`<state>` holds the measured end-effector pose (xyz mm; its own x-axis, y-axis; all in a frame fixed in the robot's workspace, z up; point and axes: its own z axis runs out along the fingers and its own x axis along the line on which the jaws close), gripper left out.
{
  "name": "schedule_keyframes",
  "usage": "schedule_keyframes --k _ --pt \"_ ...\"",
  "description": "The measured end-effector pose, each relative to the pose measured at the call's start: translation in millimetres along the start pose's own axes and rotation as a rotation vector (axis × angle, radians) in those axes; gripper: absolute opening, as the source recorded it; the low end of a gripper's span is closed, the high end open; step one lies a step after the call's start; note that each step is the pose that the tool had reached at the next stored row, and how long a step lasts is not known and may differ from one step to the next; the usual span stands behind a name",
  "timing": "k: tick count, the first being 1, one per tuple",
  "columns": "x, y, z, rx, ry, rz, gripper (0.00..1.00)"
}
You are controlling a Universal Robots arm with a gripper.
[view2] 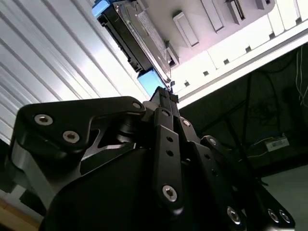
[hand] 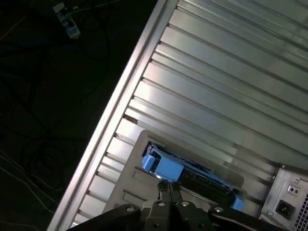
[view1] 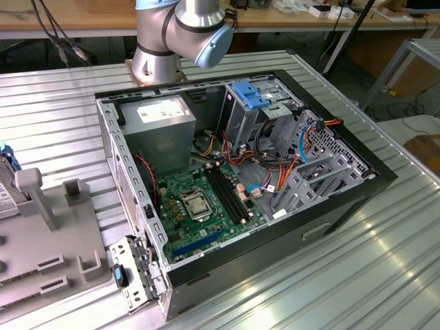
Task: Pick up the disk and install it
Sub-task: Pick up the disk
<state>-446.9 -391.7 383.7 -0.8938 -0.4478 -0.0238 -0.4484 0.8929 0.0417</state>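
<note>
Gripper [hand: 167, 186] with its fingers drawn together, nothing visible between them; in both wrist views the tips sit just short of the disk [hand: 202, 180], right beside the blue rail [hand: 166, 167] at its near end; whether they touch that rail cannot be told. In the second wrist view the gripper [view2: 166, 96] points at the same blue end piece, and the disk [view2: 132, 38] shows as a dark slab, seen edge-on, with a silvery labelled side and a second blue rail [view2: 101, 7] at its far end. The disk rests in a grey fixture [hand: 130, 175] that lies on the ribbed metal table [hand: 216, 86], not inside the computer.

In the exterior view the open computer case [view1: 275, 256] fills the middle; the fixture [view1: 62, 240] lies at about nine o'clock from it, and the disk [view1: 4, 194] shows at that fixture's outer end, at the exterior view's left edge, well apart from the case. Inside the case the green motherboard [view1: 199, 206] sits near the centre; the grey power supply box [view1: 161, 127] is at eleven o'clock from it; the metal cage with a blue latch [view1: 253, 96] is at one o'clock. The arm [view1: 182, 31] rises from its base at twelve o'clock, just behind the case.
</note>
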Motion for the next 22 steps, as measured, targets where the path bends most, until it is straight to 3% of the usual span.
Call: schedule_keyframes --k 13,14,16,17,18,22 --pt "0.0 0.0 0.0 -0.006 0.0131 -0.297 0.11" --pt "-0.1 0.0 -0.1 -0.0026 0.0167 -0.314 0.11" --pt "0.0 0.0 -0.1 0.0167 0.0318 -0.337 0.11" --pt "-0.1 0.2 0.0 0.0398 0.0489 -0.345 0.11" --pt "-0.6 1.3 0.2 0.0542 0.0595 -0.353 0.11" --pt "-0.6 1.2 0.5 0.0627 0.0667 -0.429 0.11"
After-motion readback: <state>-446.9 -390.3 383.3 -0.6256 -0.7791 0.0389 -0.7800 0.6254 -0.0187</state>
